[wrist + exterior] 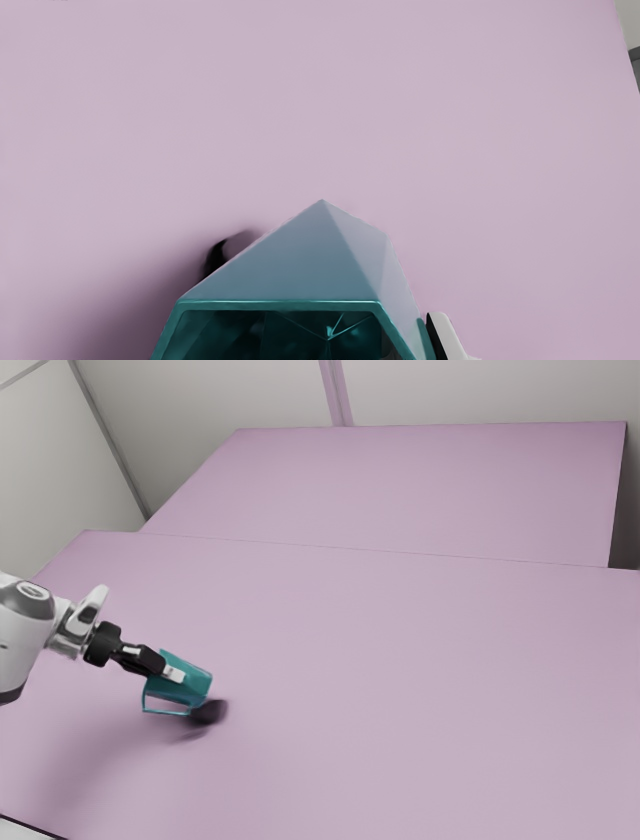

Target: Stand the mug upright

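Observation:
The teal mug point(188, 668) is tilted in the exterior view, its handle point(165, 712) on the underside near the table. My gripper point(174, 674) reaches it from the exterior view's left, with a light fingertip against its side. In the wrist view the mug point(280, 265) has its open mouth toward my hand. My gripper point(416, 345) is shut on the mug's wall there, one finger outside and a dark part of the other just visible inside. Whether the mug's lowest edge touches the table cannot be told.
The mug stands over a pink table point(400, 680), with a dark shadow point(208, 712) beside its lower end. A second pink surface point(400, 490) adjoins the table's far side, and pale walls point(480, 390) rise behind.

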